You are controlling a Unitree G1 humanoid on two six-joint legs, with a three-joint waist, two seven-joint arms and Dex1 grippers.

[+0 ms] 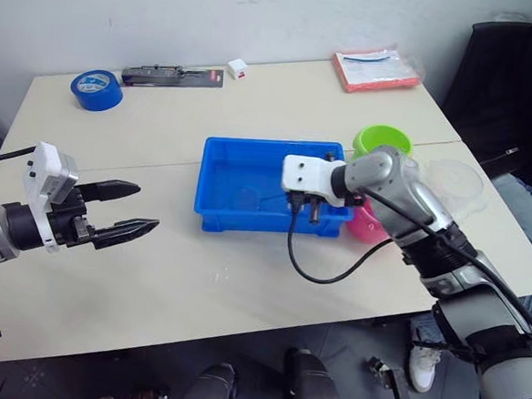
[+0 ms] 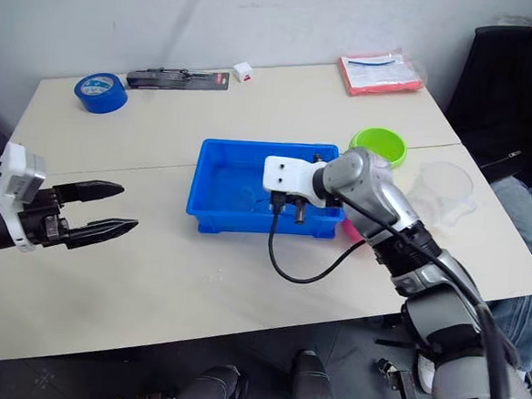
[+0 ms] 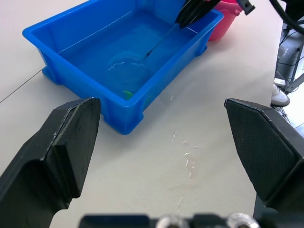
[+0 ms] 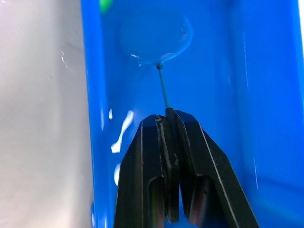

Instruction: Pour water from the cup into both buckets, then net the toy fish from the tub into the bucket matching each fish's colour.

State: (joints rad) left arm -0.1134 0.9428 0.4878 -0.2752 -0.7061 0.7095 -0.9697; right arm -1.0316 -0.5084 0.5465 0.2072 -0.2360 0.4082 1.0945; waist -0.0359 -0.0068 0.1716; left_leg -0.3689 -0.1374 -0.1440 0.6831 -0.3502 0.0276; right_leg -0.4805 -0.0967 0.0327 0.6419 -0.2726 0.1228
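Our right gripper (image 4: 168,118) sits over the blue tub (image 1: 216,159), fingers pinched on the net (image 4: 156,35) handle; hoop lies down in the tub next to a green toy fish (image 3: 127,94) at the near wall. Left gripper (image 1: 124,211) hovers over bare table (image 1: 197,277) left of the tub, fingers spread wide, holding nothing. Green bucket (image 1: 383,138), pink bucket (image 3: 227,19) and clear cup (image 2: 446,190) stand right of the tub.
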